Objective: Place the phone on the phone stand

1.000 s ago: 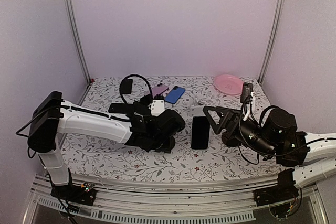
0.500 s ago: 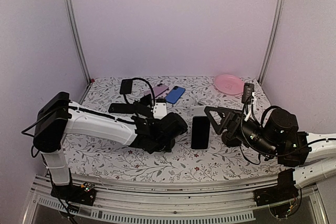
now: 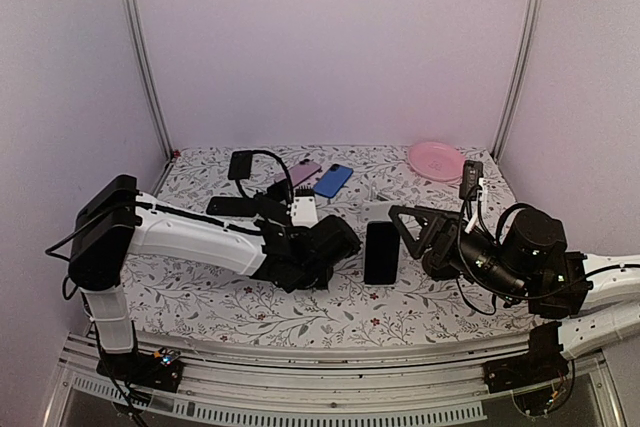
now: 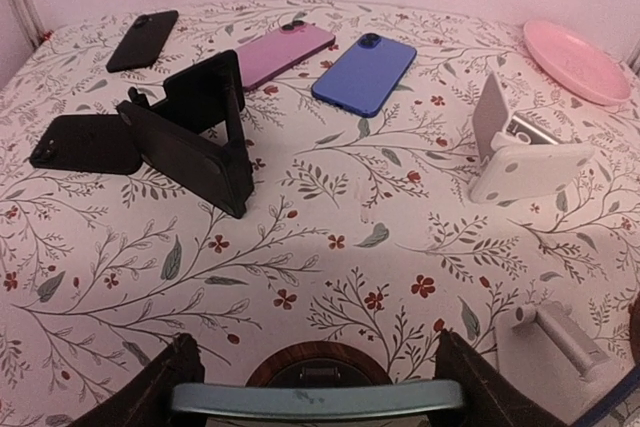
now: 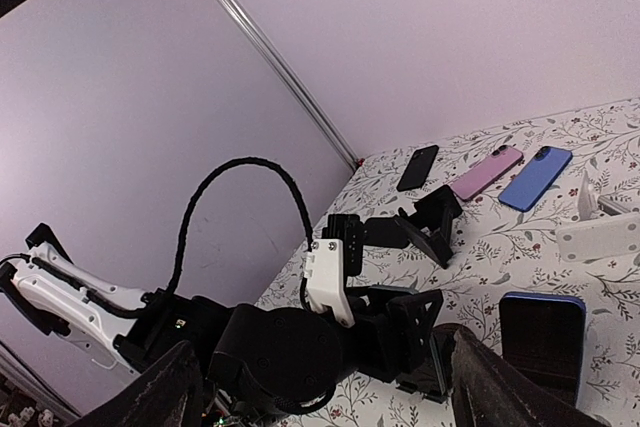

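Phone (image 3: 381, 252) propped upright | between left hand (image 3: 338, 242) and right hand (image 3: 408, 227), left holding another phone, right spread, empty | stand (image 4: 527, 162) just beyond

Matt printed cloth (image 4: 330, 247) with a floral pattern covers the table. The blue phone (image 4: 364, 73) and pink phone (image 4: 285, 49) show smooth, satin backs, while the dark phone (image 5: 543, 332) has a glossy face. The black stand (image 4: 195, 137) looks like matt plastic and the white stand (image 4: 525, 162) like smooth plastic. The pink plate (image 4: 580, 59) is possibly plastic. The arm shells (image 3: 190, 237) are glossy white, and the frame posts (image 3: 140, 57) are dull metal.
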`<state>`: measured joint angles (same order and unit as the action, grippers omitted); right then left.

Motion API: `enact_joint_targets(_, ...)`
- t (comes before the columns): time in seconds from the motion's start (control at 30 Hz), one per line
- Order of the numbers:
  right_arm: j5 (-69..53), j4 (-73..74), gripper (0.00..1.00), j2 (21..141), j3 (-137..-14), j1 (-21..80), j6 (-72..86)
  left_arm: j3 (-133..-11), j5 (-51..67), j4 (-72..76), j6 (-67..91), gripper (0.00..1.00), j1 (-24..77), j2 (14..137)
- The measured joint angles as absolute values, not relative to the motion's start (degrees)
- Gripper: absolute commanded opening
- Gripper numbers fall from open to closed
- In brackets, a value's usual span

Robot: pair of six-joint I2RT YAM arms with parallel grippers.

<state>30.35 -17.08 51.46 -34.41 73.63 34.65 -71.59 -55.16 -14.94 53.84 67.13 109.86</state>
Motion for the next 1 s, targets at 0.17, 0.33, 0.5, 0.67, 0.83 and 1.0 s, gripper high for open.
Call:
enact_joint_targets(0.17, 30.35, -17.08, 0.86, 51.46, -34.41, 73.63, 34.68, -71.85, -55.13, -15.57, 54.41, 0.76, 67.13, 109.89)
enact_joint_targets(0.33, 30.35, -17.08, 0.86, 51.46, -34.41, 73.63, 34.70, -72.07, -54.94, -15.77, 54.43, 0.94, 67.13, 109.89)
enact_joint_targets(0.5, 30.35, -17.08, 0.86, 51.46, -34.41, 73.63, 34.70, -72.34, -54.43, -15.77, 54.57, 0.97, 67.13, 109.89)
enact_joint_targets(0.67, 30.35, -17.08, 0.89, 51.46, -34.41, 73.63, 34.74, -72.34, -53.80, -15.94, 54.59, 0.97, 67.13, 109.65)
enact_joint_targets(0.83, 30.35, -17.06, 0.99, 51.81, -34.41, 73.63, 34.96, -72.31, -52.73, -16.23, 54.46, 0.97, 67.13, 108.33)
enact_joint_targets(1.0, 30.35, -16.69, 0.99, 52.75, -34.41, 73.63, 34.92, -72.25, -51.48, -16.23, 53.76, 0.97, 67.13, 105.65)
